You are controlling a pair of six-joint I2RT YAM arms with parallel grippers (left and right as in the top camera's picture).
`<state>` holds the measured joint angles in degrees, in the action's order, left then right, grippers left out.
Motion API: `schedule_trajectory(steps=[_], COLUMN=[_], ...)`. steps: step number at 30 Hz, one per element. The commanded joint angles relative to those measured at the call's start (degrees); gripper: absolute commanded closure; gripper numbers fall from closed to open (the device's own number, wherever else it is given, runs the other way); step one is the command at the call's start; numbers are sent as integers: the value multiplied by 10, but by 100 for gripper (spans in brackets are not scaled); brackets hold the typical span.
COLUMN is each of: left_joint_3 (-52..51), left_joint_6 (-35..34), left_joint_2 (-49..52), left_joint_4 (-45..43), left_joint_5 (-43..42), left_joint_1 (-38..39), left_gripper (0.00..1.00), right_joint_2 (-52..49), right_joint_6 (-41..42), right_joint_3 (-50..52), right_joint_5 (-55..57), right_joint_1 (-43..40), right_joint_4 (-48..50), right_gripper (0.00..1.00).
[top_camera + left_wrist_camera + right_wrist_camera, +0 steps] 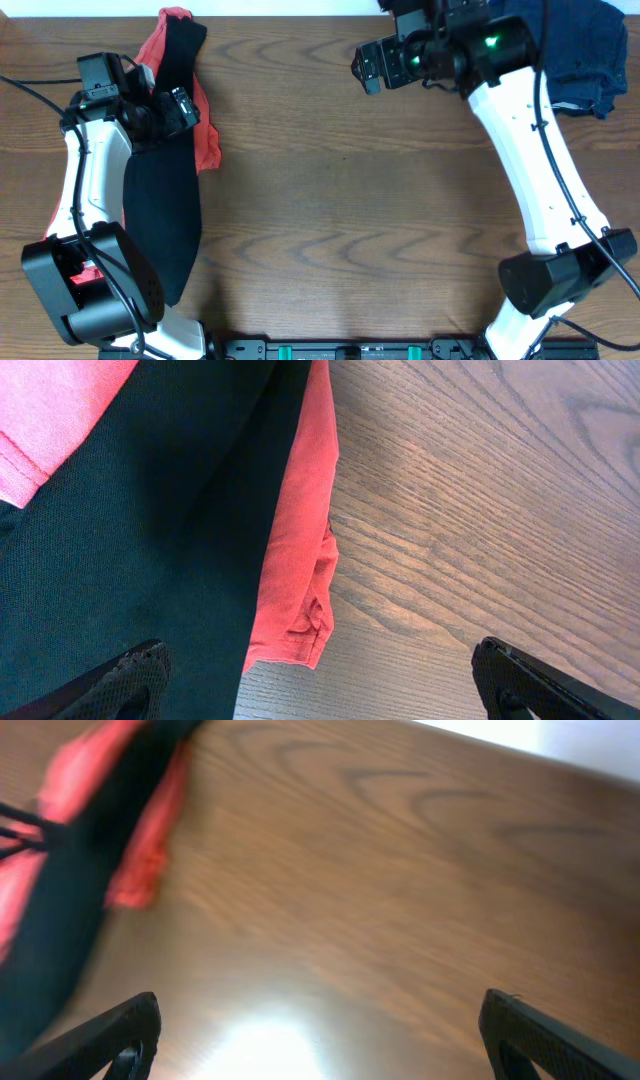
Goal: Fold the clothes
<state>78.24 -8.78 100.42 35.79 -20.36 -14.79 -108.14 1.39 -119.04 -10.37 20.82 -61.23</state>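
A black garment (160, 205) lies in a long strip down the left side of the table, over a red garment (207, 140) that sticks out at its top and right edge. My left gripper (180, 108) is open and empty above the black and red cloth; the left wrist view shows the black cloth (130, 540), the red edge (300, 540) and bare wood between the fingers (320, 685). My right gripper (368, 68) is open and empty above bare table at the back; its wrist view (320, 1035) is blurred and shows both garments far left (90, 870). A dark blue garment (580, 50) is piled at the back right.
The wooden table (350, 220) stretches between the two arms. The back edge of the table meets a white wall (300, 5). The arm bases stand at the front left (90, 290) and front right (560, 280).
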Motion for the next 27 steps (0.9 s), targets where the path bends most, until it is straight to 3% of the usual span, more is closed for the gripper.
schedule_trajectory(steps=[1, 6, 27], left_joint_3=[-5, -5, -5], left_joint_6=[5, 5, 5], left_joint_2=[5, 5, 5], left_joint_4=[2, 2, 2], left_joint_5=[5, 5, 5], left_joint_1=[1, 1, 1], left_gripper=[2, 2, 2], right_joint_2=[67, 157, 501], right_joint_6=[-61, -62, -32], right_joint_3=[71, 257, 922], right_joint_5=[80, 65, 57], right_joint_1=[6, -4, -67], right_joint_4=[64, 211, 637], right_gripper=[1, 1, 1])
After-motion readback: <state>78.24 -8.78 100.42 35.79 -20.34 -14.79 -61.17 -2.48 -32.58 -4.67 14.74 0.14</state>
